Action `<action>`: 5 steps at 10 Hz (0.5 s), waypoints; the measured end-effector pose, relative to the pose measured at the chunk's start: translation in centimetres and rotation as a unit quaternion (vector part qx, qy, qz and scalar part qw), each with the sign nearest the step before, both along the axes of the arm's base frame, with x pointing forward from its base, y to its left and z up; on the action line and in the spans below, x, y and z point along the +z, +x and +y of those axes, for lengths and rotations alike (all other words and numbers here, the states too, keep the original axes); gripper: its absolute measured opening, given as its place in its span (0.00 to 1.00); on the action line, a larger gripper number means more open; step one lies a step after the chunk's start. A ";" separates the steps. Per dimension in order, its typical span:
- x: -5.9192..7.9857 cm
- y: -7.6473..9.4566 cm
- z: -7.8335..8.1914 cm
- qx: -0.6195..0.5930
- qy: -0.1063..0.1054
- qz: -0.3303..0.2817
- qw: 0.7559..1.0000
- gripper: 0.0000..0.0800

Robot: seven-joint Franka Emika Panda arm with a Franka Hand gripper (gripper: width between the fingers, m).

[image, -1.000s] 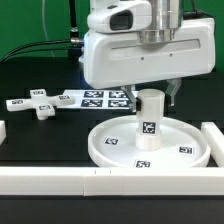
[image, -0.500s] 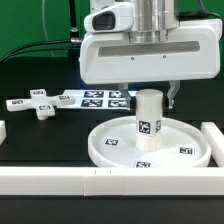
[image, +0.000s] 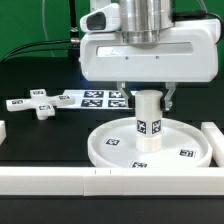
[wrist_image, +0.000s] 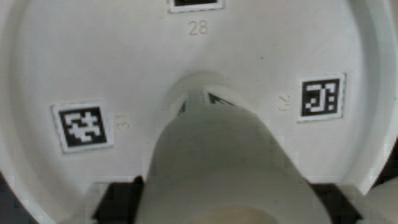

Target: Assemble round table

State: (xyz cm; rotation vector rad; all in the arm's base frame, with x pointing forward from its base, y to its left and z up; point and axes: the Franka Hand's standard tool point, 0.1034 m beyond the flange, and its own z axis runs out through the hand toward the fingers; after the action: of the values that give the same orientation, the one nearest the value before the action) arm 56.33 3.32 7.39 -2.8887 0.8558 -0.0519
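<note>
The large round disc lies flat near the front, and its tagged surface fills the wrist view. The short cylinder post stands upright in the disc's centre; in the wrist view it rises straight toward the camera. My gripper hangs right above it, with the fingers down either side of the post's top. In the wrist view the gripper has its dark pads pressed against both sides of the post. The cross-shaped four-arm piece lies on the table at the exterior view's left.
The marker board lies behind the disc. Long white border bars run along the front and stand at the exterior view's right and left. Dark cables hang at the back left.
The hand has turned about its vertical axis above the post, from skewed to square. The post has turned, and a second tag on it has come into view at the exterior view's right. The disc has turned slightly; the cross piece has not moved.
</note>
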 end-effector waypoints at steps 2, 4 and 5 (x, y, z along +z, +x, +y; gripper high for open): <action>-0.1 -0.1 0.1 -0.098 0.014 0.010 0.995 0.51; -0.1 -0.2 0.3 -0.167 0.014 0.007 0.986 0.51; -0.1 -0.2 0.3 -0.214 0.019 0.012 0.977 0.51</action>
State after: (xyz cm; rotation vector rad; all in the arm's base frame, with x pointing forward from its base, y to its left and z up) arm 56.11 3.58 7.32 -2.6192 1.4478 -0.0408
